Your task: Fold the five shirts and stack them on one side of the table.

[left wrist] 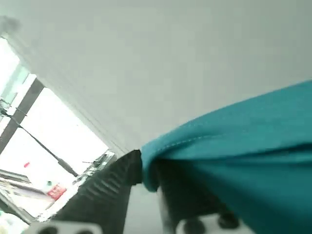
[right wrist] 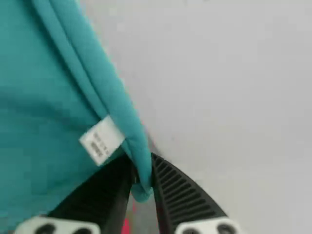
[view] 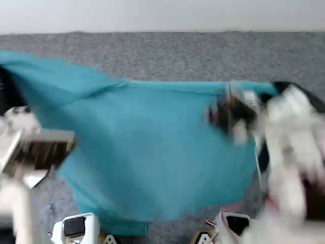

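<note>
I hold a teal shirt (view: pixel 152 152) stretched wide over the grey table (view: pixel 177 56), one edge of the cloth in each pincer. From the high view, the shirt covers the middle of the tabletop, with a sleeve running off toward the far corner on one side. An arm (view: pixel 35 152) stands at one side of the cloth and a second arm (view: pixel 289 132) at the opposite side. Both are blurred, and I cannot tell from above which is which. Nor can I tell how much of the fabric rests on the surface.

In the left wrist view, the left gripper (left wrist: pixel 146 180) is clenched on a stitched hem of the shirt (left wrist: pixel 234 161). The cloth folds over between its two dark ribbed fingers (left wrist: pixel 105 190) and falls away to one side. Behind it are a pale wall and a bright window (left wrist: pixel 29 161).

In the right wrist view, the right gripper (right wrist: pixel 141 187) is likewise clamped on the shirt (right wrist: pixel 39 97), pinching a seamed edge between its black fingers (right wrist: pixel 178 192). A small white label (right wrist: pixel 101 141) is sewn into the fabric just beside the grip. A sliver of something pink (right wrist: pixel 126 226) shows low between the fingers, too little to identify.
</note>
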Robot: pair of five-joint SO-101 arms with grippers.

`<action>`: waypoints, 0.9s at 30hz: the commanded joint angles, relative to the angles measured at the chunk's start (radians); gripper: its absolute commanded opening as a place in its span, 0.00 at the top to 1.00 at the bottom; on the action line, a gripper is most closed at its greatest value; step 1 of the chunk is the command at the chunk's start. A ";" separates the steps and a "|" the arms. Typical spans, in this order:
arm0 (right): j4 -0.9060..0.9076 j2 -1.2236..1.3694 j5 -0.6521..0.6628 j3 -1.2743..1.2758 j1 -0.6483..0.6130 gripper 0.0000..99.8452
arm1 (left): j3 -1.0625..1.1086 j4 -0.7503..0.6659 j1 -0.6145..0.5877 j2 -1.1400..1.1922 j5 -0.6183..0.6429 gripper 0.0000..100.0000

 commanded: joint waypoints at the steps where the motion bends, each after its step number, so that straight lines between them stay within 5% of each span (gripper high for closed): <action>1: -0.097 0.097 0.005 0.166 -0.016 0.99 | 0.220 -0.127 0.040 0.037 -0.008 0.99; 6: -0.409 0.220 0.005 0.362 -0.018 0.99 | 0.450 -0.428 0.078 0.178 -0.008 0.99; 12: -0.736 0.380 0.005 0.451 -0.028 0.99 | 0.453 -0.658 0.078 0.474 -0.008 0.99; 27: -1.356 0.694 0.014 0.450 -0.039 0.99 | -0.163 -0.683 0.120 1.088 -0.008 0.99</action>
